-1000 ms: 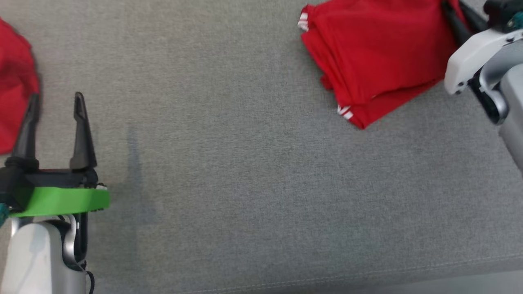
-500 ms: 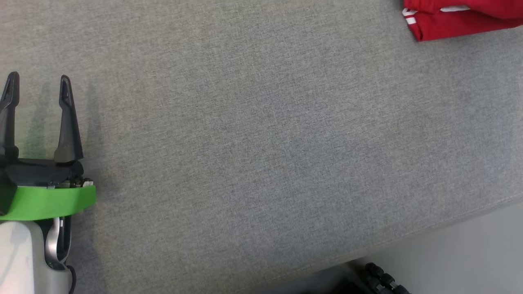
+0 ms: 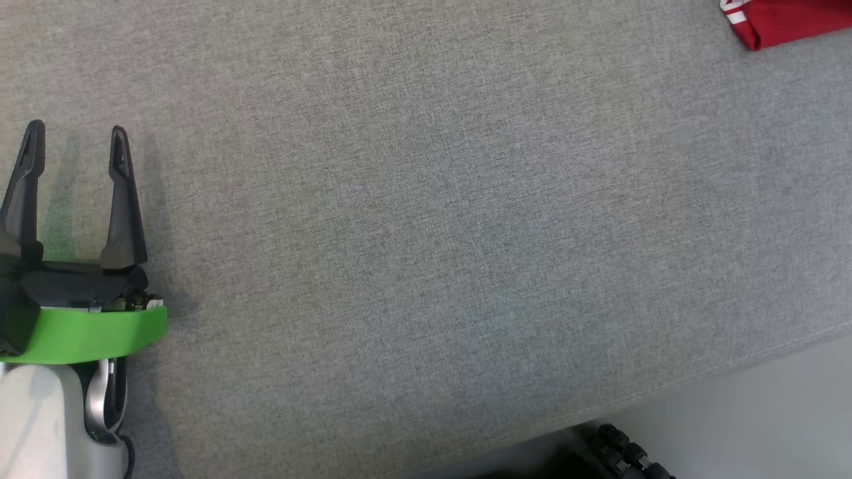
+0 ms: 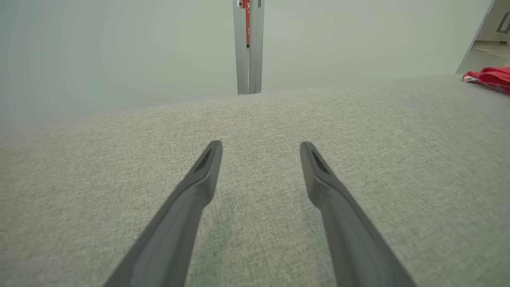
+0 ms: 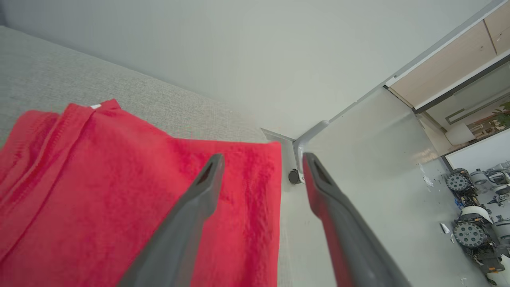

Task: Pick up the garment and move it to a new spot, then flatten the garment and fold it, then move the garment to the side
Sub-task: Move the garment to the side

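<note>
Red garment [image 3: 792, 20] shows a corner in head view, folded layers wrist-side

left gripper [image 3: 74, 143]: two long black tapered fingers, slotted tips
wrist band [image 3: 83, 336]: bright green
forearm [image 3: 33, 426]: pale shell, silver bracket, black cable
right gripper [image 5: 263, 163]: dark grey fingers, slotted tips

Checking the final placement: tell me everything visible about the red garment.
The red garment looks like soft knit cloth with a stitched hem and white striped trim at a corner. It lies folded in flat layers on the grey cushion, at its edge. The open right gripper hovers over it, gripping nothing.
</note>
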Motion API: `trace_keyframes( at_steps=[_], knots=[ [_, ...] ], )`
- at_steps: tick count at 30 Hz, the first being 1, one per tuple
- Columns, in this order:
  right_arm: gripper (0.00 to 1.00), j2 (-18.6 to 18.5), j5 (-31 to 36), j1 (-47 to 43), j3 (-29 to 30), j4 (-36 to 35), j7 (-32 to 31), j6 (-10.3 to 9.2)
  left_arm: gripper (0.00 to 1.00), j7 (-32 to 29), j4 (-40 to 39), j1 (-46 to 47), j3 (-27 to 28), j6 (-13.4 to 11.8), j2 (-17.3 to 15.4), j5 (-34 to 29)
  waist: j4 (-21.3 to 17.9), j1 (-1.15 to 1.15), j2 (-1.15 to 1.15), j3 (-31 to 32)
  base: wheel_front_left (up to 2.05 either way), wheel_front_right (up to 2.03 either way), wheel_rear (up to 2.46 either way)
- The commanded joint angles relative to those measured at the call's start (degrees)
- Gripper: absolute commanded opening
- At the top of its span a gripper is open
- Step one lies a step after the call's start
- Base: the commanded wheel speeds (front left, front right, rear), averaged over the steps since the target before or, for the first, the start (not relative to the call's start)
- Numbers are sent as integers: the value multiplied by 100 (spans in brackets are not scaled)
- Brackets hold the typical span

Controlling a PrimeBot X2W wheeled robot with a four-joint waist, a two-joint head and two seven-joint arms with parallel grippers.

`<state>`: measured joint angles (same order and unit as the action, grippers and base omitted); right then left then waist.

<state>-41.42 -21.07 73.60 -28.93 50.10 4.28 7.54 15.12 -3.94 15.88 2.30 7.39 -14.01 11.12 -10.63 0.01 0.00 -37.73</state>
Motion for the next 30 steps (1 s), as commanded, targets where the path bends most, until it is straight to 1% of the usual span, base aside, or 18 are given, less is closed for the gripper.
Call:
trace_keyframes(
  at_steps=[1, 4, 9, 15, 21, 25, 30],
  knots=[
    [100, 83, 39, 45, 29, 24, 144, -12, 100, 2, 39, -28, 21, 20, 16, 8, 36, -1, 0, 110, 0, 0, 0],
    [100, 238, -43, -24, 116, 22, 422, -12, 100, 2, 158, -81, 41, 20, 106, 28, 77, -1, 0, 317, 0, 0, 0],
    [100, 517, -99, -287, 79, -191, 867, -11, 100, 2, 437, -268, 172, 19, 305, 31, 204, -1, 0, 928, 0, 0, 0],
    [100, 852, -214, -913, 161, -599, 1064, -11, 100, 2, 726, -609, 371, 18, 530, -29, 401, -1, 0, 1698, 0, 0, 0],
    [100, 1347, -249, -1949, 510, -1241, 1093, -11, 100, 2, 974, -1008, 575, 18, 698, -82, 597, -1, 0, 2407, 0, 0, 0],
    [100, 1708, -165, -2699, 736, -1735, 1094, -11, 100, 2, 1069, -1200, 669, 19, 764, -116, 679, -1, 0, 2661, 0, 0, 0],
    [100, 2042, -61, -3617, 887, -2171, 1096, -11, 100, 2, 1202, -1359, 716, 19, 849, -146, 797, -1, 0, 2963, 0, 0, 0]
  ],
)
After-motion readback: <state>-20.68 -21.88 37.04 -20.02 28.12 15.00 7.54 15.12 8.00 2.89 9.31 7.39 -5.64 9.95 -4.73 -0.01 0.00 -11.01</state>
